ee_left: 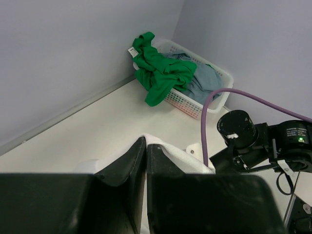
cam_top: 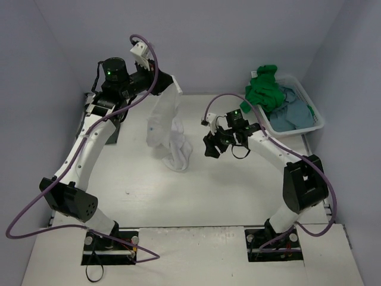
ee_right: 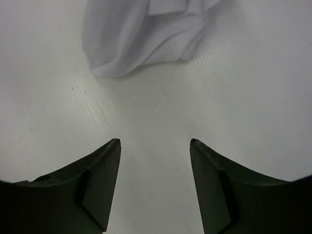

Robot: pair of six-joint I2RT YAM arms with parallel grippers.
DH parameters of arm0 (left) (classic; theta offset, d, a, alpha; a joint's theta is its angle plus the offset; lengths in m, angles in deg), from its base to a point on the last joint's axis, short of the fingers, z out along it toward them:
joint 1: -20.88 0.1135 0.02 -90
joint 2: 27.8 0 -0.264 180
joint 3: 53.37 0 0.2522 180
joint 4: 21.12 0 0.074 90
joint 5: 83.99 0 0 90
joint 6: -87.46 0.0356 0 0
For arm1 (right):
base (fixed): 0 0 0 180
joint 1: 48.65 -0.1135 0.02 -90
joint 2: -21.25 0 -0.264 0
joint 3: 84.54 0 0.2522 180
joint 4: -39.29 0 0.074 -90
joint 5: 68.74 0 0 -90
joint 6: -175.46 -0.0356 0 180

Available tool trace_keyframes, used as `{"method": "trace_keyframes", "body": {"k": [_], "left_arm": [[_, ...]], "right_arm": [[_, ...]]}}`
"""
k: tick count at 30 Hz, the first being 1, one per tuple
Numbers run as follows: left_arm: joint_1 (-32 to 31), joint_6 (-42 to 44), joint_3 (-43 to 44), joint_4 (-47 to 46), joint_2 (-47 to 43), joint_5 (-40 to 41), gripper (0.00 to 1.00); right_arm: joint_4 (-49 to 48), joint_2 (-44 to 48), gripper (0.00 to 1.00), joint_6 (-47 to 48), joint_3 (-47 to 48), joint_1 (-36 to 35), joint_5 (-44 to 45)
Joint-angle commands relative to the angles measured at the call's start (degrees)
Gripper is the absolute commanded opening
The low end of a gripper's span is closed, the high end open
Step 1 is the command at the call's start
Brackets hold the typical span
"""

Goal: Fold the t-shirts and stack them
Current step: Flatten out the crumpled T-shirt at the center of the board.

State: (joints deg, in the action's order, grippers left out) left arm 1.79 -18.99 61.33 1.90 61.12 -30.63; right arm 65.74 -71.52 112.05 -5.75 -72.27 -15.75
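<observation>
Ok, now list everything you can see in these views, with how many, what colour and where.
white t-shirt: one, white, hanging from the left gripper, lower end bunched on the table
green t-shirt: one, bright green, draped over the basket's left rim
blue-grey t-shirt: one, dusty blue-grey, crumpled inside the basket
basket: one, white slotted plastic, far right corner of the table
table: one, white, under everything
left gripper: one, black, raised at far left, shut on the white t-shirt
right gripper: one, black, open and holding nothing, over bare table next to the shirt's lower end
</observation>
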Motion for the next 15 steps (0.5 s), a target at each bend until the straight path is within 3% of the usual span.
{"method": "trace_keyframes", "body": {"k": [1,5,15], "left_arm": [[0.5,0.5,2.1,-3.2,-2.9,-1.1,0.0],[0.8,0.2,2.0,-3.0,-3.8,-1.1,0.0],[3.4,-1.1,-0.7,-3.1,-6.5,-1.9,0.0]], "right_arm": [[-11.7,-1.9,0.55,-3.6,4.7,0.0,-2.4],[-15.8,-6.6,0.55,-3.5,9.4,-1.9,-1.9],[-15.4,-24.5,0.48,-4.5,23.8,-5.8,-4.6]]}}
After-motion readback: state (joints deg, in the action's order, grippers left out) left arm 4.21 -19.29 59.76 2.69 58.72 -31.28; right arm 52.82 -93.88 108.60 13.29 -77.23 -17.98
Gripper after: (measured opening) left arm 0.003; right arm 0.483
